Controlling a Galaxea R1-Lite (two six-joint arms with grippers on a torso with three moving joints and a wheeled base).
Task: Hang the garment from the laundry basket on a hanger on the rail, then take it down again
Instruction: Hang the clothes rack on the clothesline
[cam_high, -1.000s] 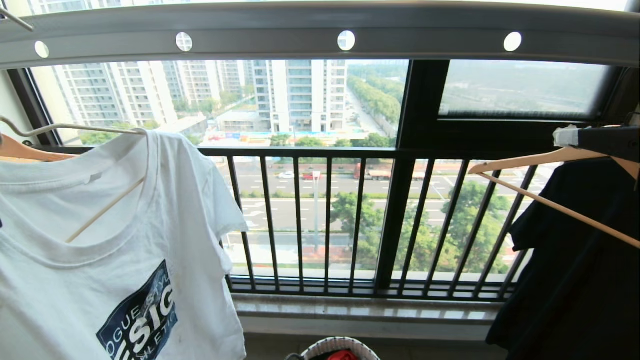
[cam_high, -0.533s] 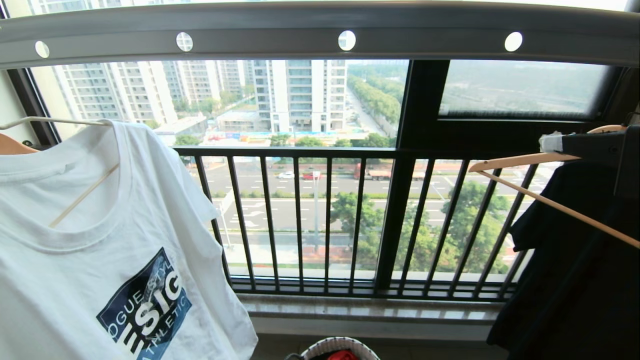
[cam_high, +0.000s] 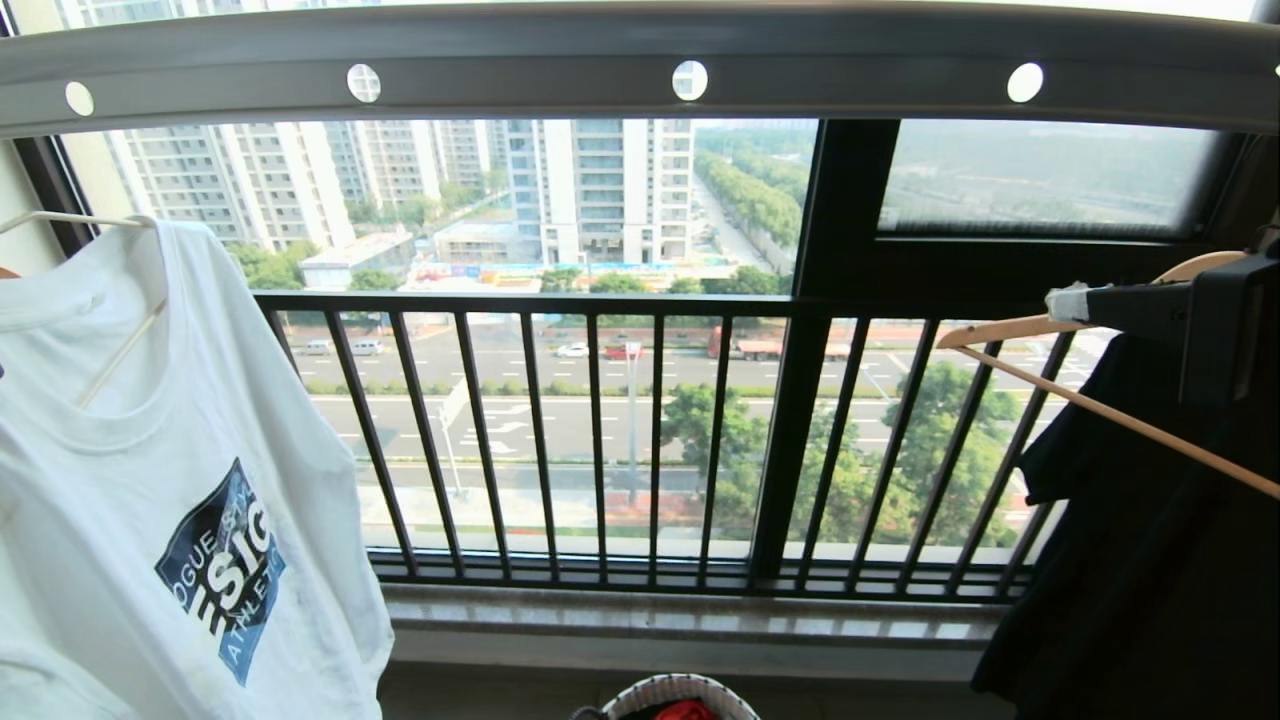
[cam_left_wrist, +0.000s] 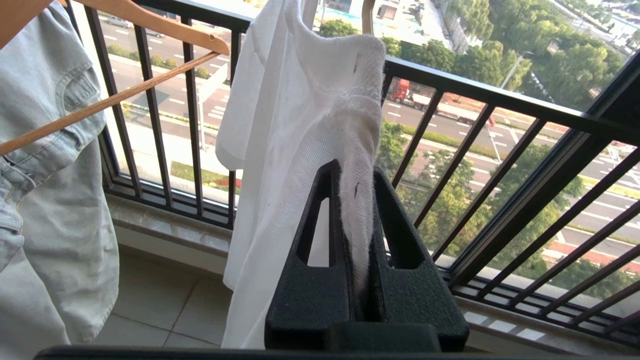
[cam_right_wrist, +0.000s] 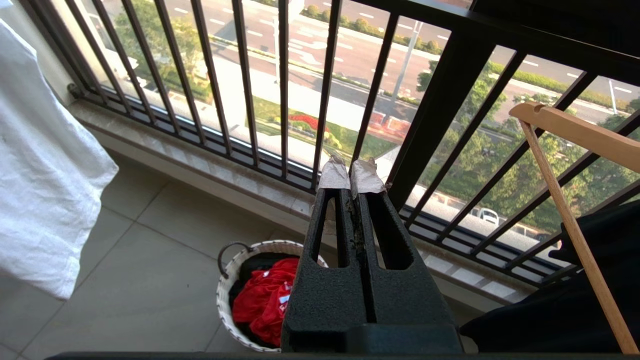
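The rail (cam_high: 560, 60) spans the top of the head view; the garment (cam_high: 150, 480) hangs at lower left on the hanger (cam_high: 70, 217), so either hanging or removal is judged under way, with the laundry basket (cam_high: 680, 695) at bottom centre. The left gripper (cam_left_wrist: 357, 210) is clamped on garment fabric; the right gripper (cam_right_wrist: 351, 175) has jaws together, empty. The logo reads partly "OGUE", "SIG", "ATHLETIC".

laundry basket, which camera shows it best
The right wrist view: the white woven laundry basket stands on the floor tiles, one black loop handle visible, a red garment inside, partly behind the right gripper. The head view catches only its rim at the bottom edge. The left wrist view misses it.
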